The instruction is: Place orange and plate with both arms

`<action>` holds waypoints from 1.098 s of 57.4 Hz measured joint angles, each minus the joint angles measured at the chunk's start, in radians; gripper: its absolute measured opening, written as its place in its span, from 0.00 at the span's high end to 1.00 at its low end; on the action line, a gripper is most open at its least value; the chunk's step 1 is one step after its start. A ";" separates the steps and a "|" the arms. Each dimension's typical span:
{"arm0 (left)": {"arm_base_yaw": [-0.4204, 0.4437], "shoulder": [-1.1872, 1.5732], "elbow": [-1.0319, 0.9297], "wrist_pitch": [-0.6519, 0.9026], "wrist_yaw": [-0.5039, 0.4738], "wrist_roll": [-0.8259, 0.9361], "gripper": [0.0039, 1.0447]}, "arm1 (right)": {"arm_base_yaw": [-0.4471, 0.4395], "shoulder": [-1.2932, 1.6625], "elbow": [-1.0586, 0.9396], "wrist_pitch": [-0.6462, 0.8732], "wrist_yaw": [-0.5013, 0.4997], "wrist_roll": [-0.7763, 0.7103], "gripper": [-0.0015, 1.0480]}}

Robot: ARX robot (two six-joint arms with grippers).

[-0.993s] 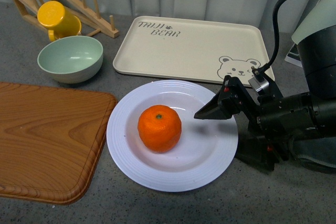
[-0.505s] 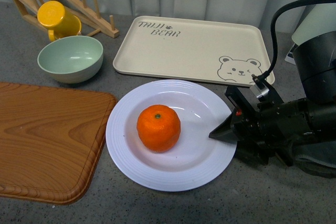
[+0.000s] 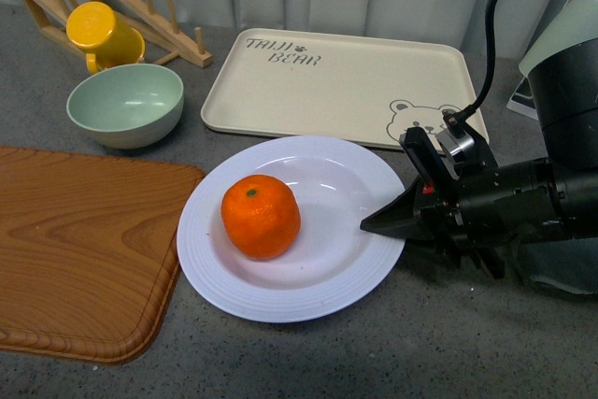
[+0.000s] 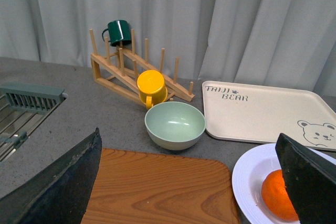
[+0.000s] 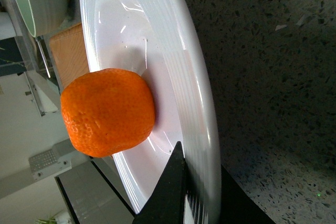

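White plate [image 3: 280,304] holds orange [image 3: 261,217]; right fingers [image 3: 392,220] pinch rim; left fingers [image 4: 58,187] wide apart.

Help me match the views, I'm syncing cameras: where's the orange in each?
Front: orange on the plate, left of its middle.
Left wrist: orange on the plate, partly hidden behind a dark finger.
Right wrist: orange close up, on the plate.
Shared landmark: the plate's ridged rim.

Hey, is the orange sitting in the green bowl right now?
No, the orange rests on the white plate, well apart from the green bowl.
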 joint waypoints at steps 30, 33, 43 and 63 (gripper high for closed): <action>0.000 0.000 0.000 0.000 0.000 0.000 0.06 | 0.014 -0.006 -0.012 0.466 0.051 0.330 0.97; 0.000 0.000 0.000 0.000 0.000 0.000 0.06 | 0.015 0.014 0.017 0.474 0.100 0.351 0.97; 0.000 0.000 0.000 0.000 0.000 0.000 0.06 | 0.029 0.106 0.097 0.558 0.250 0.474 0.97; 0.000 0.000 0.000 0.000 0.000 0.000 0.06 | 0.100 0.232 0.267 0.555 0.338 0.587 0.97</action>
